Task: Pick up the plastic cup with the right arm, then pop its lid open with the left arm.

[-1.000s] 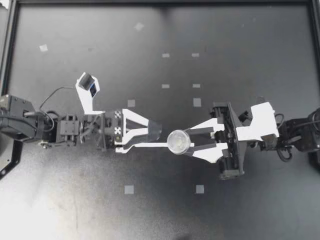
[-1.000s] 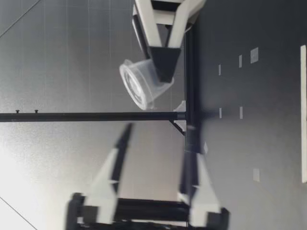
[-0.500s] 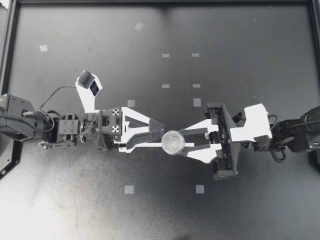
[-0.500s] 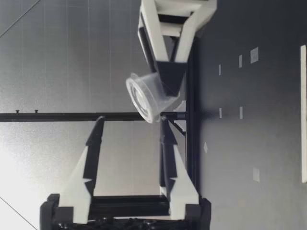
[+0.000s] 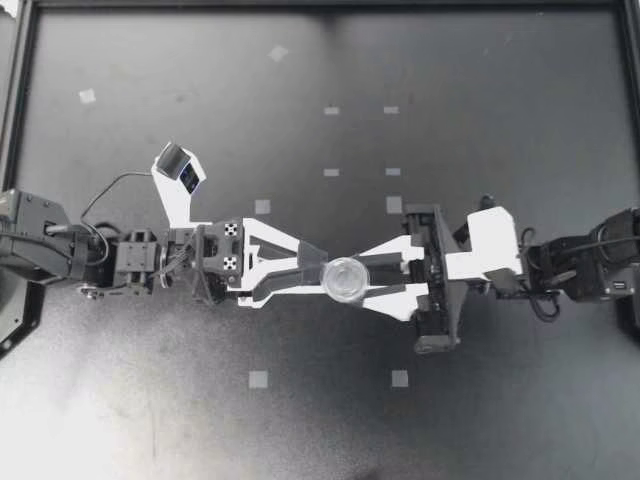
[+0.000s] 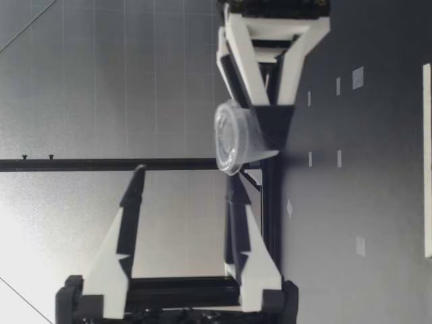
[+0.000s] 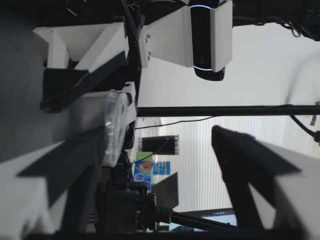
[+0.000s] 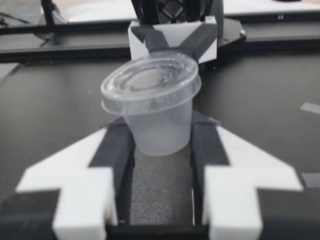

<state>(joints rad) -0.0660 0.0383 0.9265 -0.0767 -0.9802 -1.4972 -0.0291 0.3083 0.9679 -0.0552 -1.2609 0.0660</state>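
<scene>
The right gripper (image 5: 352, 277) is clamped on a small clear lidded cup (image 5: 345, 278), pinching its tapered body from both sides, well above the table (image 5: 480, 80). The cup stands close to upright, lidded end on top, its long axis about vertical. The left gripper (image 5: 326, 271) is spread wide, with one finger just beside the cup's rim. Half a second ago the cup leaned over; now it has straightened and come nearer the left gripper.

Free table (image 5: 300, 410) around; cup (image 5: 346, 279) at left gripper (image 5: 322, 272)
</scene>
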